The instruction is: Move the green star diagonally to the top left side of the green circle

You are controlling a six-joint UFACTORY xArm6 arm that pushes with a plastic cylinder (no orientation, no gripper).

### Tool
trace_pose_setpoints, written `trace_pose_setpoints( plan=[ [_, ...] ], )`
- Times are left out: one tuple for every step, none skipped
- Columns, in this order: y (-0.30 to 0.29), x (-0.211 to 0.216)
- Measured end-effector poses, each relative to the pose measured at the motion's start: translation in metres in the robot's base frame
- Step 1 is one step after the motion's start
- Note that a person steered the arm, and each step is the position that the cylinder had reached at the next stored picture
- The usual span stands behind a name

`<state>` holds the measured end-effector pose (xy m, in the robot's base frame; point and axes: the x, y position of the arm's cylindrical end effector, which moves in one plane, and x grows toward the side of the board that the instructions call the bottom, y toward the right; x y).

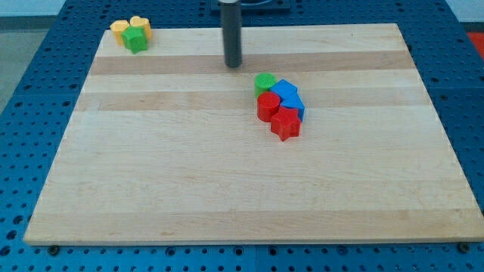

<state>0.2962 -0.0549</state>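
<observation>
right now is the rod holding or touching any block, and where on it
Nothing is held. My tip stands alone on the board, up and left of the green circle, and far right of the green star.

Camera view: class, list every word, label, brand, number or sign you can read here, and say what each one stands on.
None: no readable text appears anywhere.
Wooden board: plain grain, no markings.
Green star, green circle, and the yellow, red and blue blocks: unmarked faces.
Dark rod ending at my tip: no label.
Blue perforated surface around the board: holes only.
</observation>
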Motion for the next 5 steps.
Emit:
trace_pose_setpoints(
  plan=[
    [-0.075, 0.012],
    [-0.166, 0.015],
    [-0.245, -0.003],
    [-0.249, -0.004],
    [-0.25, -0.012]
  ],
)
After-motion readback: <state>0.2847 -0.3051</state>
